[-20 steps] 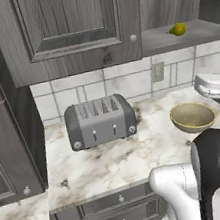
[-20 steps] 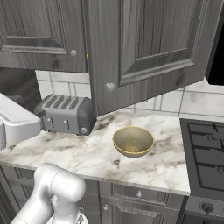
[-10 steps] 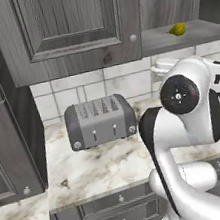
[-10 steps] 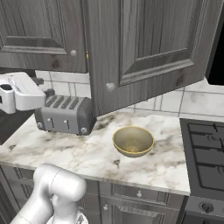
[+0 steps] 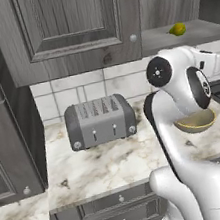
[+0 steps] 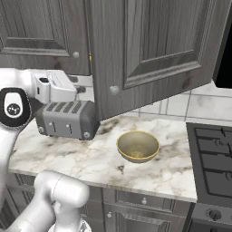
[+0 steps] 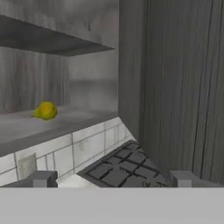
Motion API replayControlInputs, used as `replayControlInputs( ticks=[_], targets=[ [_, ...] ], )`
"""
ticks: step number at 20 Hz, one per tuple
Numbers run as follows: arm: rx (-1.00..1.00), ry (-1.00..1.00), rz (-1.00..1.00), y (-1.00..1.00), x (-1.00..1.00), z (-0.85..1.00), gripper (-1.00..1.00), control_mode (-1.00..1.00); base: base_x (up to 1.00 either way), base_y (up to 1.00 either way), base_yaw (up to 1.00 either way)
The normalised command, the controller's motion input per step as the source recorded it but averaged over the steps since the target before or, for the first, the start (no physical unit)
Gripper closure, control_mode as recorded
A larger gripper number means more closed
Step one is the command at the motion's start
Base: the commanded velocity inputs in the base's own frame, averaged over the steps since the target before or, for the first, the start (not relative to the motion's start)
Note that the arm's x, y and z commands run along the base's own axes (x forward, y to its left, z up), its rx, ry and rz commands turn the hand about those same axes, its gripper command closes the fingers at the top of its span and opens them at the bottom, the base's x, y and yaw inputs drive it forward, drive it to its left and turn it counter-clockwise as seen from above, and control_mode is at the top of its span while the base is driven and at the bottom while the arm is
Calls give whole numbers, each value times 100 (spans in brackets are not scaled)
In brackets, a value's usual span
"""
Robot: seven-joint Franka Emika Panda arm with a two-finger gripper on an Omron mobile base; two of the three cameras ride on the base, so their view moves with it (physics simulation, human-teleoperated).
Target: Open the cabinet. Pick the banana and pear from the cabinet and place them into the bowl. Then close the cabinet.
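Up on the grey shelf of the open cabinet point(image 5: 83, 30) sits the pear point(image 5: 177, 29), small, lumpy and yellow-green. Below the cabinet, the round tan bowl point(image 6: 137, 146) rests on the bench point(image 6: 68, 158), beside the toaster point(image 5: 99, 120). The claw point(image 7: 112, 178) is spread wide, grasping nothing.

my views are evenly, softly lit with no glare. shadow pools under the cabinet point(image 5: 75, 29) and beside the toaster point(image 5: 100, 120). my hand view is soft and coarse; the pear point(image 7: 46, 110) blurs.
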Motion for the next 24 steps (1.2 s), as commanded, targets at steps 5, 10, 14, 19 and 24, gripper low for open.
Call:
replayControlInputs(
  ticks=[5,10,14,19,24],
  targets=[
    [1,12,-13,-76,13,0,-100,-100,0,0,0],
    [0,13,-14,-78,9,-4,-100,-100,0,0,0],
    [0,12,-17,-94,0,-10,-100,-100,0,0,0],
    [0,10,-21,-100,0,-15,-100,-100,0,0,0],
    [0,2,-17,-100,0,-19,-100,-100,0,0,0]
  ],
)
